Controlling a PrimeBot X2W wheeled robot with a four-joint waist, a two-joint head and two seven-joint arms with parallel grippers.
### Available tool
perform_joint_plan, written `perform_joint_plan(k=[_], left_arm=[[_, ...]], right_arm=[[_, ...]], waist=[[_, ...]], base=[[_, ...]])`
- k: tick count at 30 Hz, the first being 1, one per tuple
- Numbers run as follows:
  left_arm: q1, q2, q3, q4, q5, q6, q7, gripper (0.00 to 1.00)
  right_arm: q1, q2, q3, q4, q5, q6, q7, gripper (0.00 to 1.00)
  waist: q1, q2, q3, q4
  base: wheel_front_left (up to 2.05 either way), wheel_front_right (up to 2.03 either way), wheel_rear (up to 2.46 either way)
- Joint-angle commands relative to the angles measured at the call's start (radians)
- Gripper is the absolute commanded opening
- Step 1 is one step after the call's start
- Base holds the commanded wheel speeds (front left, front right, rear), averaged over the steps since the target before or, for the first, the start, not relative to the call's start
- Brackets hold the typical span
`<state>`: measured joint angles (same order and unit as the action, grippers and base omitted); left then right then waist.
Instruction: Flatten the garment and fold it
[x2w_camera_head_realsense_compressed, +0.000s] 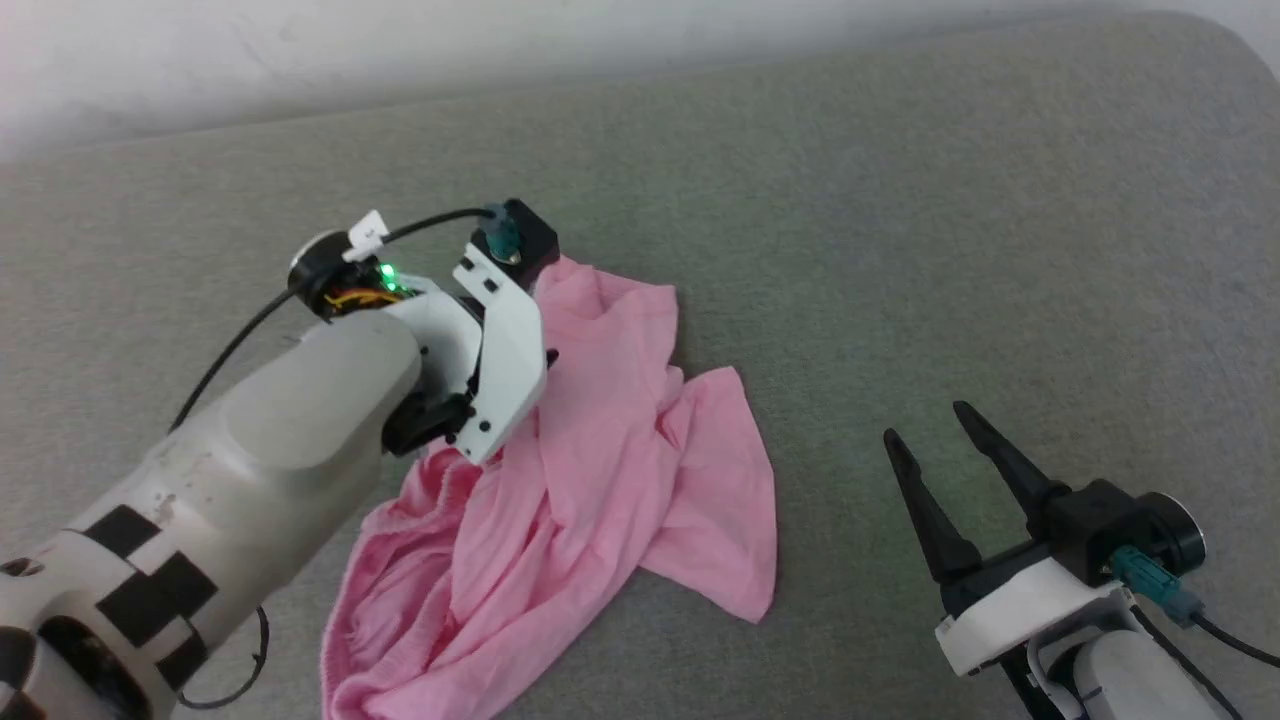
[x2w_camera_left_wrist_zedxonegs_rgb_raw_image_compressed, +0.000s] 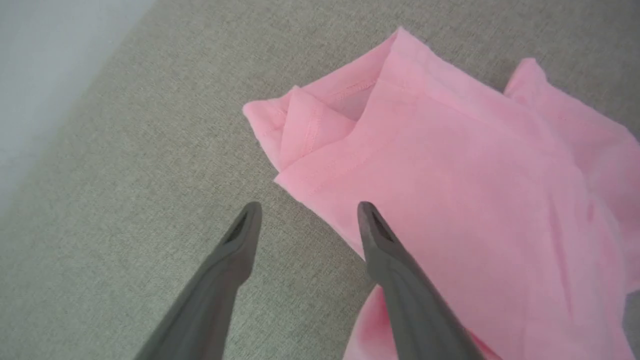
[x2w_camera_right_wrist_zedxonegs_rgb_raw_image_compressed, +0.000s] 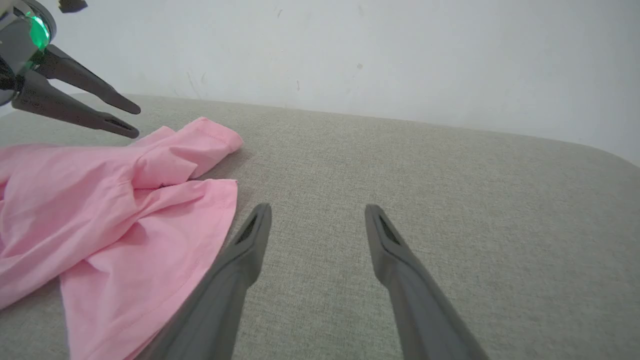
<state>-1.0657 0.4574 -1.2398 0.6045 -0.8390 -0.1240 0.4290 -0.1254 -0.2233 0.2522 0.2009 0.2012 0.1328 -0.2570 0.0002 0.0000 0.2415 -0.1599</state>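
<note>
The garment (x2w_camera_head_realsense_compressed: 600, 470) is a crumpled light pink cloth lying on the grey fabric surface, with a gathered band (x2w_camera_head_realsense_compressed: 345, 600) at its near left end. My left wrist housing (x2w_camera_head_realsense_compressed: 505, 340) hangs over its far left part and hides the fingers in the head view. In the left wrist view my left gripper (x2w_camera_left_wrist_zedxonegs_rgb_raw_image_compressed: 308, 209) is open above a folded hem corner of the garment (x2w_camera_left_wrist_zedxonegs_rgb_raw_image_compressed: 450, 175), one finger over the cloth edge and nothing between the fingers. My right gripper (x2w_camera_head_realsense_compressed: 925, 420) is open and holds nothing, to the right of the garment (x2w_camera_right_wrist_zedxonegs_rgb_raw_image_compressed: 125, 210) and apart from it.
The grey padded surface (x2w_camera_head_realsense_compressed: 900, 200) stretches to the right and far side and ends in a rounded far right corner. A white wall (x2w_camera_right_wrist_zedxonegs_rgb_raw_image_compressed: 350, 50) stands behind it. A black cable (x2w_camera_head_realsense_compressed: 230, 350) loops from the left wrist.
</note>
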Motion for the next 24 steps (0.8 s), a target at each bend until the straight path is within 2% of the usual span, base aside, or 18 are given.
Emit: perform_joint_plan(k=[1,7,8,10,12,16,19,24], left_arm=[[0.004,-0.012,-0.014,0.010,0.000,-0.006,0.011,1.00],[0.056,-0.029,-0.039,-0.002,-0.019,-0.006,0.088,1.00],[0.068,-0.026,-0.039,-0.029,-0.016,-0.006,0.123,0.00],[0.051,-0.001,-0.040,-0.091,0.000,-0.006,0.152,0.00],[0.001,0.028,-0.040,-0.128,0.070,-0.007,0.109,0.00],[-0.119,0.061,-0.040,-0.155,0.106,-0.007,-0.007,0.00],[-0.209,0.059,-0.040,-0.144,0.162,-0.007,-0.085,0.00],[-0.263,0.019,-0.040,-0.039,0.347,-0.007,-0.142,0.00]], right_arm=[[-0.017,0.007,-0.003,-0.005,-0.009,-0.002,-0.004,1.00],[-0.032,0.018,-0.003,-0.011,-0.016,-0.002,-0.005,1.00],[-0.033,0.019,-0.003,-0.011,-0.017,-0.002,-0.005,1.00],[-0.036,0.021,-0.005,-0.013,-0.019,-0.002,-0.005,1.00],[-0.039,0.022,-0.010,-0.017,-0.021,-0.002,-0.005,1.00],[-0.049,0.028,-0.001,-0.024,-0.025,-0.002,-0.005,1.00],[-0.066,0.037,0.017,-0.029,-0.024,-0.002,-0.005,1.00],[-0.088,0.052,0.027,-0.040,-0.025,-0.002,-0.005,1.00]], waist=[[-0.0002,0.0000,0.054,-0.052],[-0.0002,0.0000,0.079,-0.067],[-0.0002,0.0000,0.081,-0.069],[-0.0002,0.0000,0.087,-0.070],[-0.0002,0.0000,0.092,-0.069],[-0.0002,0.0000,0.100,-0.085],[-0.0002,0.0000,0.116,-0.112],[-0.0002,0.0000,0.149,-0.159]], base=[[0.00,0.00,0.00],[0.00,0.00,0.00],[0.00,0.00,0.00],[0.00,0.00,0.00],[0.00,0.00,0.00],[0.00,0.00,0.00],[0.00,0.00,0.00],[0.00,0.00,0.00]])
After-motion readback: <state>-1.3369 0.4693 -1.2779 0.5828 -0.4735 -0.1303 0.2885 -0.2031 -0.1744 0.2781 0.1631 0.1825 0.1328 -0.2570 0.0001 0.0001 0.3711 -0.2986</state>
